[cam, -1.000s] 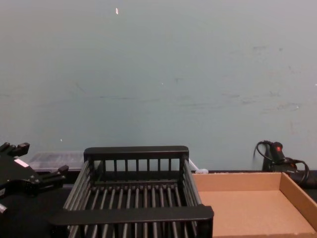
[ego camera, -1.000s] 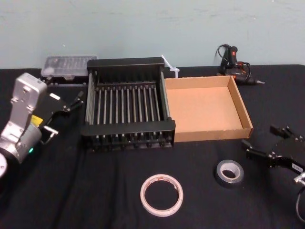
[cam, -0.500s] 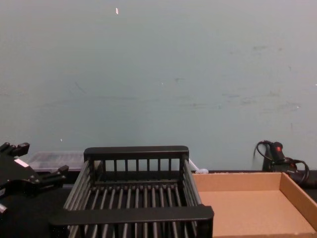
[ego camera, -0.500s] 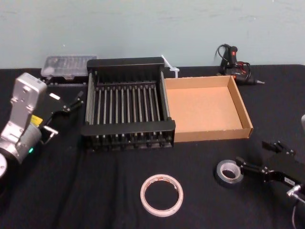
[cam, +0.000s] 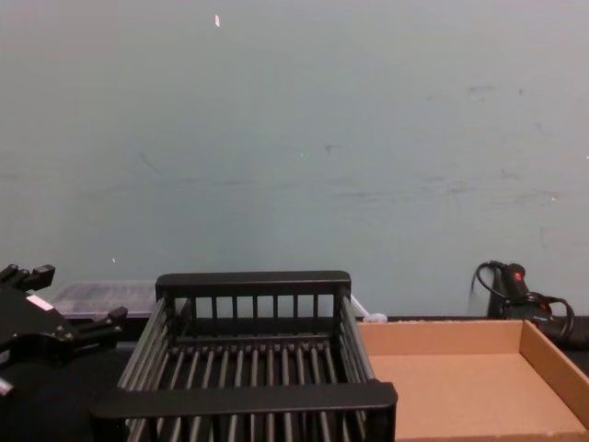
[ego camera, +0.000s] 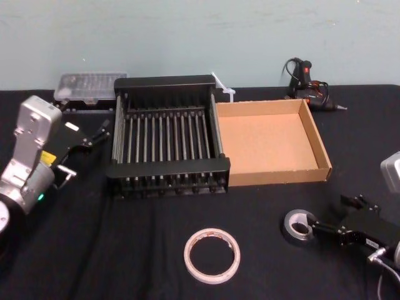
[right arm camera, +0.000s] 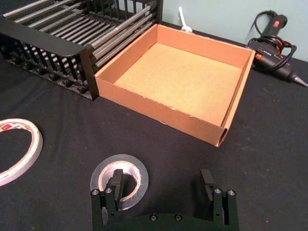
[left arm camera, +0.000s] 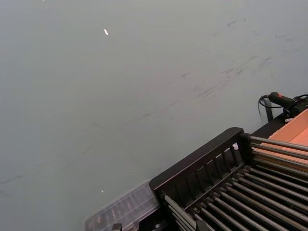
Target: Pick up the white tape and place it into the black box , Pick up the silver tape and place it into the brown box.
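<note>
The right gripper (right arm camera: 163, 192) hangs low over the table with its fingers (right arm camera: 114, 189) spread. One finger is over the hole of the silver tape (right arm camera: 120, 179); the other is outside the roll, apart from it. If the jaws close off-centre, the roll could slide away or tip. The white tape (ego camera: 212, 255) lies well to the side of the fingers. Beyond them stand the brown box (right arm camera: 231, 103) and the black box (ego camera: 165, 167), both empty. The left gripper (ego camera: 94, 136) waits beside the black box, fully open.
</note>
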`<state>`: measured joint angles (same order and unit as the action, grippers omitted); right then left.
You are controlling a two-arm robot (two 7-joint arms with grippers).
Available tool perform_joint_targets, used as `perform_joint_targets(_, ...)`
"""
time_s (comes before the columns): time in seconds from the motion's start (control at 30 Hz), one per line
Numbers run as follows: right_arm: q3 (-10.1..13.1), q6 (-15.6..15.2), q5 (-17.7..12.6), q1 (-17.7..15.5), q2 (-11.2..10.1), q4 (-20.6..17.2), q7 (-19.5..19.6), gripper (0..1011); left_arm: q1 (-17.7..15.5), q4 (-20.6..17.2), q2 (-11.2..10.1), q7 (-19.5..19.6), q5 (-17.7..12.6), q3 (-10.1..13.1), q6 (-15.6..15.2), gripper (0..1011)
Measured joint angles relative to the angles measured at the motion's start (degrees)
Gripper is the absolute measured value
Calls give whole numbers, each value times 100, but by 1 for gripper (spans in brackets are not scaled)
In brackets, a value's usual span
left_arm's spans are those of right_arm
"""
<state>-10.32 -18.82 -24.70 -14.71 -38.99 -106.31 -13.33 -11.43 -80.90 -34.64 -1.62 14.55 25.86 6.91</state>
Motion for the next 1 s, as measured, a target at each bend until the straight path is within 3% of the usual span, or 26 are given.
perform_joint_targets(1.0,-150,-164,492,408,495,459,-303,1002,0,0,0,0,0,0,0,1001)
